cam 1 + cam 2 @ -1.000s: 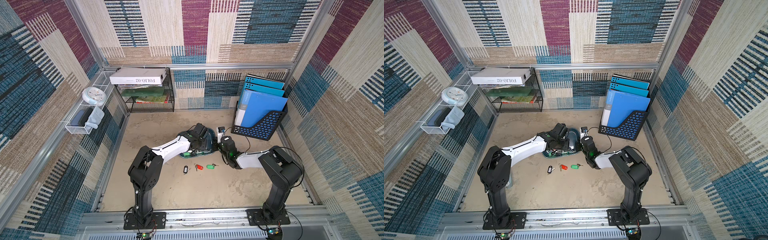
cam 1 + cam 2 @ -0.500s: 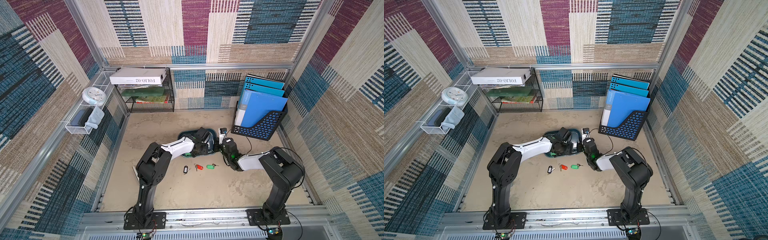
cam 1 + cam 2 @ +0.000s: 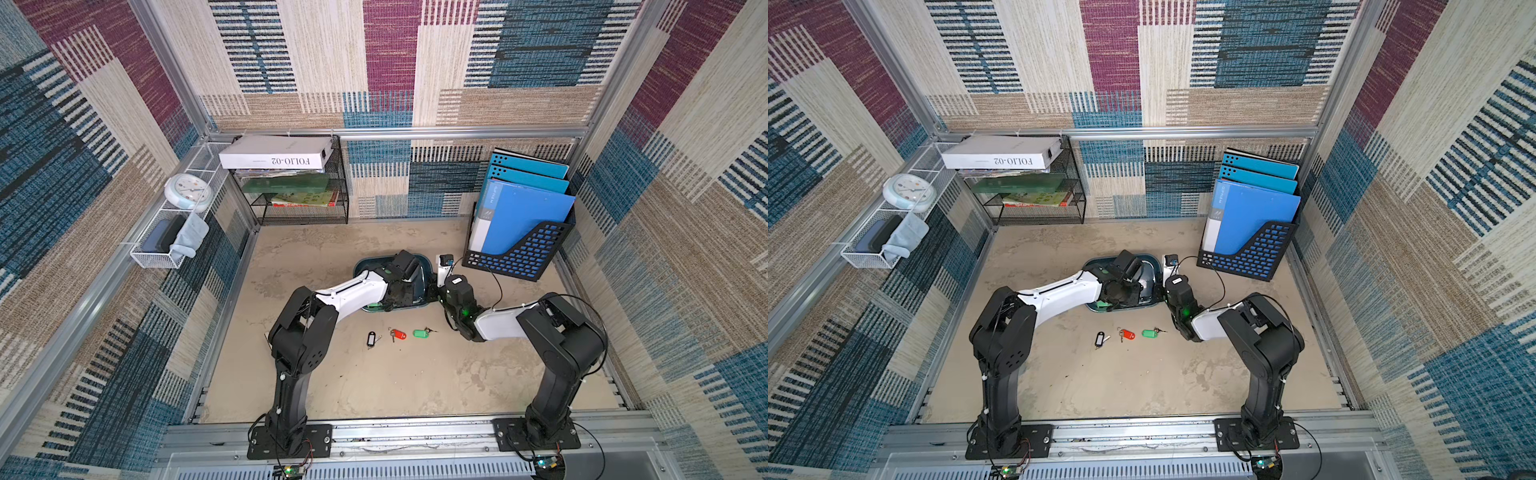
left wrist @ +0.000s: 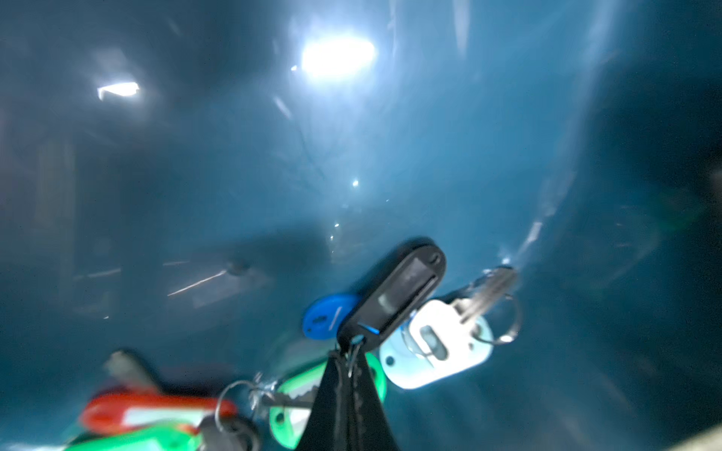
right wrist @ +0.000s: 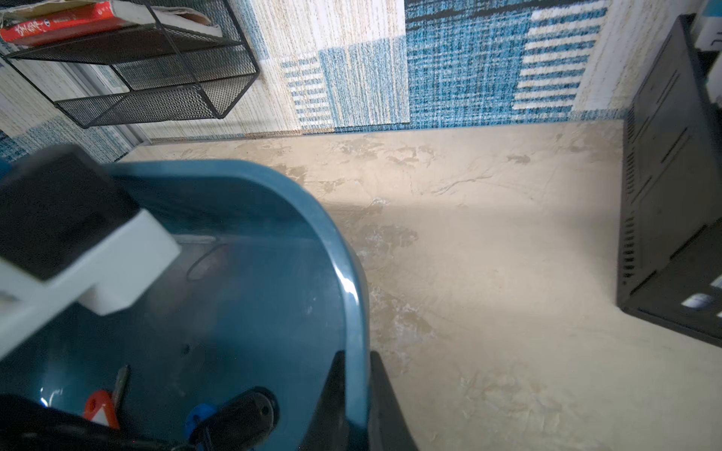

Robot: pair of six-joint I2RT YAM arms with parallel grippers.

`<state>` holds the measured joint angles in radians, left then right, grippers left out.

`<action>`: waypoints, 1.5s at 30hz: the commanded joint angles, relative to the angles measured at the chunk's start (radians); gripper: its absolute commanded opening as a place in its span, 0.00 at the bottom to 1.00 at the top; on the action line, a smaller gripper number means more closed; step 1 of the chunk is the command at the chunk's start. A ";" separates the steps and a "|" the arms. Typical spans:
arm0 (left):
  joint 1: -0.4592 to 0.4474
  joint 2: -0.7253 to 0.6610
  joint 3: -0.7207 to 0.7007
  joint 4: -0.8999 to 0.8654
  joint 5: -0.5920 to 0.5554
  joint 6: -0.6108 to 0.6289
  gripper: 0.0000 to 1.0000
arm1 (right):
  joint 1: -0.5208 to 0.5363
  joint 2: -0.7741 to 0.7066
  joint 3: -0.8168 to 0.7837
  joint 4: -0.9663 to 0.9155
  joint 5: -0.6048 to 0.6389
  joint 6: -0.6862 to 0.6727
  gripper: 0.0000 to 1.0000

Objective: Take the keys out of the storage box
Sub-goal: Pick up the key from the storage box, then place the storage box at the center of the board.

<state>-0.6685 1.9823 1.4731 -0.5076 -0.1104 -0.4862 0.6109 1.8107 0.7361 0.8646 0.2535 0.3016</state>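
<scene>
Our left gripper (image 4: 345, 363) sits inside the box (image 4: 234, 175), pinched shut on the black key (image 4: 394, 296) by its ring — the other keys (image 4: 433, 347) lie just beside its tips. Our right gripper (image 5: 357, 382) clamps the box wall. Next, we judge — lift straight, untangled.

A black wire-mesh shelf (image 3: 305, 214) stands at the back wall, left of centre in both top views. A white box (image 3: 276, 151) marked FOLIO-02 lies on top of it and books (image 3: 305, 200) are inside. At the left edge, a white wire basket (image 3: 143, 259) carries a round clock (image 3: 188, 192) and a pale cloth (image 3: 189, 235). At right, a black perforated file holder (image 3: 519, 259) holds blue folders (image 3: 525, 214). The tabletop (image 3: 374, 386) is mottled beige.
</scene>
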 commanded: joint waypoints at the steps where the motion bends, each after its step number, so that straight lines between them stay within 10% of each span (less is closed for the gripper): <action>1: 0.002 -0.035 0.006 -0.003 -0.044 0.016 0.00 | 0.003 0.011 0.025 0.000 -0.014 0.015 0.00; 23: 0.012 -0.503 -0.340 -0.039 0.103 0.061 0.00 | 0.003 0.058 0.234 -0.483 0.187 0.159 0.00; 33: -0.108 -0.830 -0.681 -0.235 0.158 -0.172 0.00 | 0.000 0.060 0.292 -0.588 0.210 0.151 0.21; 45: -0.279 -0.757 -0.714 -0.319 0.078 -0.407 0.00 | 0.000 0.009 0.313 -0.645 0.163 0.121 0.25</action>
<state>-0.9272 1.1976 0.7475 -0.8085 0.0097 -0.8238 0.6102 1.8389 1.0489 0.2302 0.4355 0.4313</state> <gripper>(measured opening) 0.061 0.239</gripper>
